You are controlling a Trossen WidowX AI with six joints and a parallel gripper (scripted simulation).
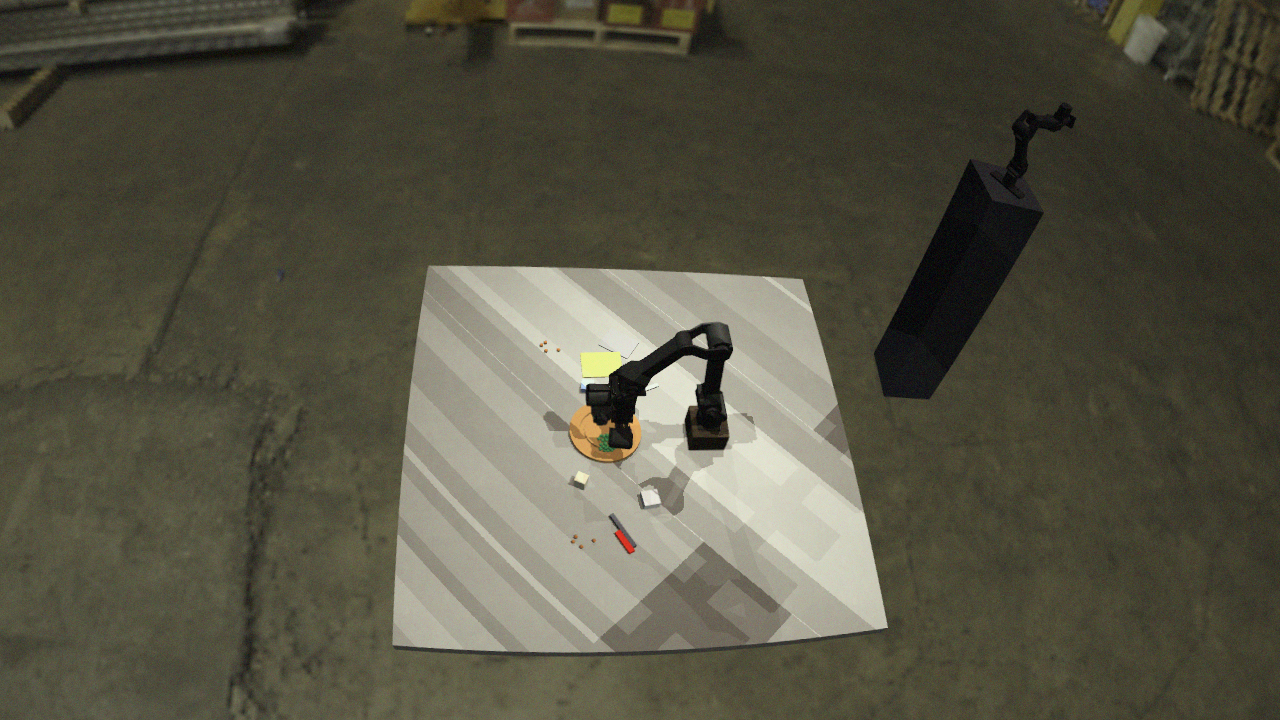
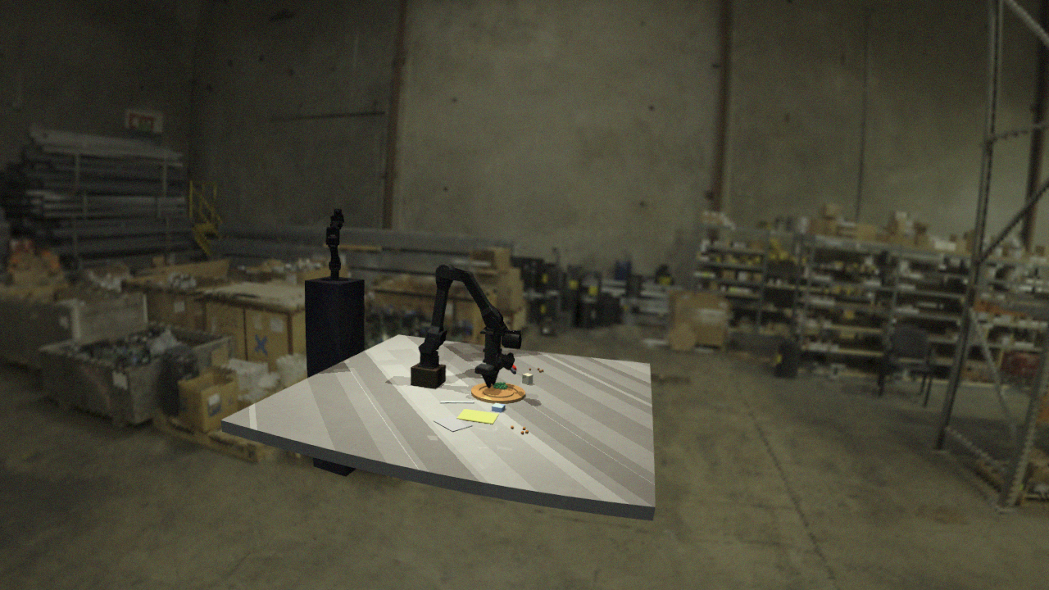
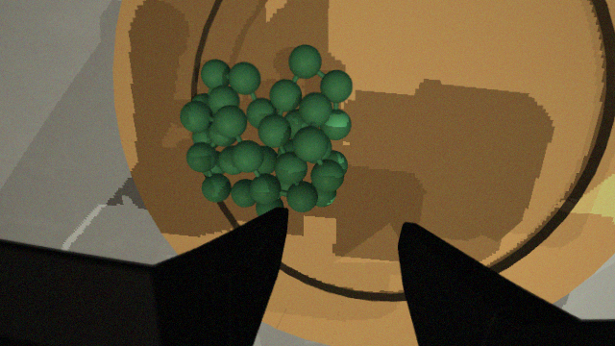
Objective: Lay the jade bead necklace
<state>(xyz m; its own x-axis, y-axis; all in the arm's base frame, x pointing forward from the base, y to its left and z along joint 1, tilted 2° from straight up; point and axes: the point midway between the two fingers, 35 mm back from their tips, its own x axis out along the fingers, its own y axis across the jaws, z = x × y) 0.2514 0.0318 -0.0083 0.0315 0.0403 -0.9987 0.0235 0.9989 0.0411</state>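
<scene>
- The gripper (image 3: 342, 218) hung over the round bead board (image 3: 461, 62) with its two dark fingers spread partly apart and nothing between them.
- Just beyond the fingertips, the jade bead necklace (image 3: 271, 132) lay on the board as a tight heap, beads piled on one another, not strung out.
- The heap sat over one stretch of the groove (image 3: 593, 144), the thin dark ring near the board's rim; most of that ring showed bare, so the task looked far from done.
- From the top view the board (image 1: 581, 440) lay on the striped table (image 1: 501, 573), close to the arm's base (image 1: 720, 438), with a yellow pad (image 1: 599, 362) just beyond it.
- A red tool (image 1: 622, 540), two small cubes (image 1: 580, 480) and loose brown beads (image 1: 582, 540) lay off the board, one of the cubes close to its edge.
- Risk, as I judged it: a pinch into the pile could catch several strands at once and lift the whole knot, so it would drop back bunched.
- A low sweep of the fingers could also push beads over the rim onto the table, or nudge the board itself.
</scene>
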